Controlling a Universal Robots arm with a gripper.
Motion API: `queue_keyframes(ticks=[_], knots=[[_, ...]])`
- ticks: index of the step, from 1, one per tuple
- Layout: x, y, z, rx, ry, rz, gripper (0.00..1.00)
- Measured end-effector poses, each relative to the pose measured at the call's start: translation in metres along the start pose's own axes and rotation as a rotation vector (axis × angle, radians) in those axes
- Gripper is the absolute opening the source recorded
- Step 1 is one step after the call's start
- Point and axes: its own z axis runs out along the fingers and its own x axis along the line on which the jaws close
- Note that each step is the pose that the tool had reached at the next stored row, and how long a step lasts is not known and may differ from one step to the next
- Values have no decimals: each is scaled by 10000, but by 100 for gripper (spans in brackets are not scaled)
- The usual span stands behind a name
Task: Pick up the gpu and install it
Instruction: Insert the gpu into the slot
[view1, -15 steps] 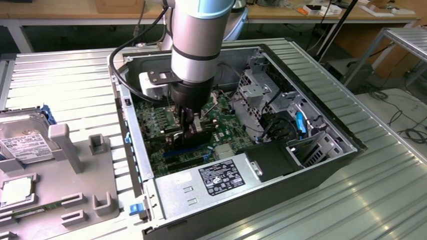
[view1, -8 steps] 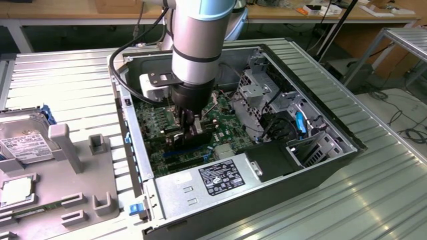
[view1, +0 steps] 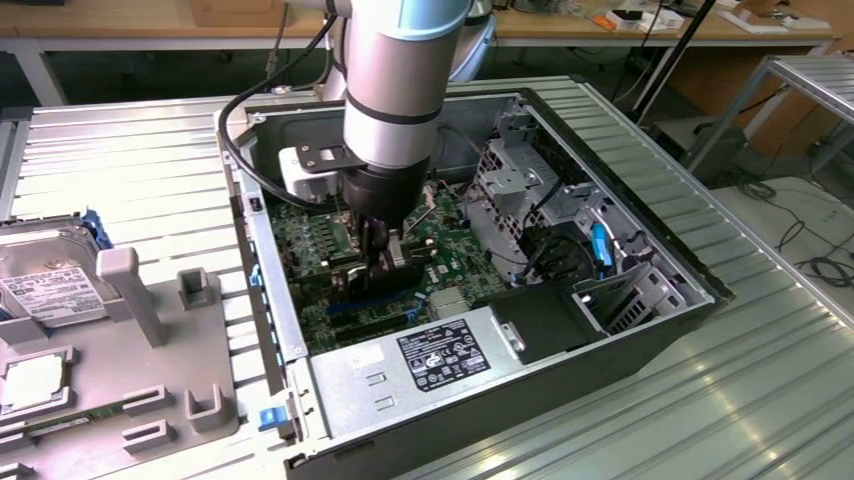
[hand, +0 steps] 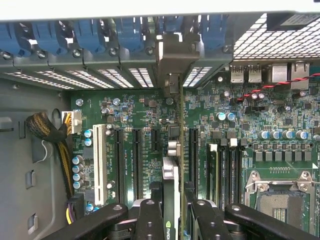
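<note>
Nearest the viewer, a silver power supply (view1: 447, 355) with a printed label sits in the open computer case (view1: 667, 325), which lies on its side on the ribbed metal table (view1: 761, 400). Beyond it the gripper (view1: 387, 268) is down inside the case. Its black fingers (hand: 150, 220) are clamped on the gpu (hand: 171, 180), a thin flat card held upright and edge-on over the green motherboard (hand: 250, 125). The card stands among the long black expansion slots (hand: 192, 155), well apart from a white slot (hand: 100, 165). Its metal bracket end reaches toward the perforated slot covers (hand: 120, 77) and blue plastic clips (hand: 90, 35) at the rear wall. By my judgement, insertion is the step in hand, though I cannot tell whether the connector is fully home. Seating calls for straight downward pressure, with the card kept square and the bracket in line with its bay.
</note>
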Motion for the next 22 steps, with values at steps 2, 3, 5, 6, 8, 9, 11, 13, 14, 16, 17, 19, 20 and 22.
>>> queue_keyframes(ticks=[2, 3, 5, 6, 8, 9, 11, 13, 14, 16, 17, 19, 20, 22], knots=[[0, 0, 0, -1, 1, 0, 27], [0, 0, 0, 0, 1, 0, 27], [0, 0, 0, -1, 0, 0, 27], [0, 0, -1, -1, 1, 0, 27], [-19, 0, -1, -1, -1, 2, 27], [-28, 0, -2, -1, 2, 1, 27], [-32, 0, -2, -1, 2, -1, 27], [-39, 0, -3, -1, 3, 0, 27], [-41, 0, -3, -1, 2, 1, 27], [-41, 1, -3, -1, 1, 3, 27], [-42, 1, -2, 0, 1, 4, 27], [-41, 2, -3, 0, 1, 4, 27], [-36, 3, -2, -1, 0, 6, 27], [-29, 5, 1, 1, -1, 5, 27]])
